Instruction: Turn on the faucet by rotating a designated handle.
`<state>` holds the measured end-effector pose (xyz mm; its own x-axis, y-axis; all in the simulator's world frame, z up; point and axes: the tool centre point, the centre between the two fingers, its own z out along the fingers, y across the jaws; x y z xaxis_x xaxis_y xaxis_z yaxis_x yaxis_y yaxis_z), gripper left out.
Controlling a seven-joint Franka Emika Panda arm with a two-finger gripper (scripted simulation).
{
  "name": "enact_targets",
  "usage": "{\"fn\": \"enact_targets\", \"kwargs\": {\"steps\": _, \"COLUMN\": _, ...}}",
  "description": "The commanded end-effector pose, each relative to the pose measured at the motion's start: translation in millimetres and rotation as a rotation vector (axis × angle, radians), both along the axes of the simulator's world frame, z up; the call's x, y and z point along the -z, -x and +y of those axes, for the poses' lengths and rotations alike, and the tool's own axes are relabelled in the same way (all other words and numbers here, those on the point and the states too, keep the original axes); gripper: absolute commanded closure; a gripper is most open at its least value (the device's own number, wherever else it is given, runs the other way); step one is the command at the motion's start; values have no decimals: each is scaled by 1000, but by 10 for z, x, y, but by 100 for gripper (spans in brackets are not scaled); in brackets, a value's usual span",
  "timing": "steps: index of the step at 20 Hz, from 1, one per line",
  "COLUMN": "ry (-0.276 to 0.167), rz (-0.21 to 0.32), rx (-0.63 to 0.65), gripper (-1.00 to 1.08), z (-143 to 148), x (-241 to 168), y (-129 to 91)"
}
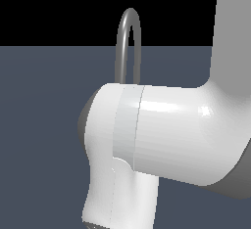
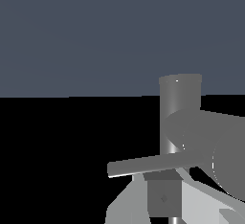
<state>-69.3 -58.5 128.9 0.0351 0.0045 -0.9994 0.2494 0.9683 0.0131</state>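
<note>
Faucet (image 1: 129, 42) — grey gooseneck, arch showing at 12 o'clock above the white arm (image 1: 162, 135); base (image 2: 180, 108) close before the wrist camera. Handle (image 2: 153, 164) — thin lever rod off the base, touching a gripper (image 2: 165, 196) finger (image 2: 164, 196). Likely rigid, smooth, slippery; push near its free tip. Gripper closure: cannot tell.

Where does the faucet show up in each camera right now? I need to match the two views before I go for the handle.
Exterior view: only the faucet spout's arch shows, upper centre, rising behind the white robot arm; its base and handle are hidden.
Wrist view: the faucet's thick cylindrical base stands right of centre, with the handle jutting sideways below it.
Shared landmark: the faucet itself; no single part of it is clearly seen in both views.
</note>
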Motion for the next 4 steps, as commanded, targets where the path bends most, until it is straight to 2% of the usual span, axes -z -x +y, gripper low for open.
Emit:
{"fn": "enact_targets", "kwargs": {"steps": 1, "ry": 3, "rz": 30, "rx": 0, "gripper": 108, "z": -115, "x": 192, "y": 60}}
{"fn": "enact_targets", "kwargs": {"steps": 4, "ry": 3, "rz": 34, "rx": 6, "gripper": 108, "z": -165, "x": 262, "y": 74}}
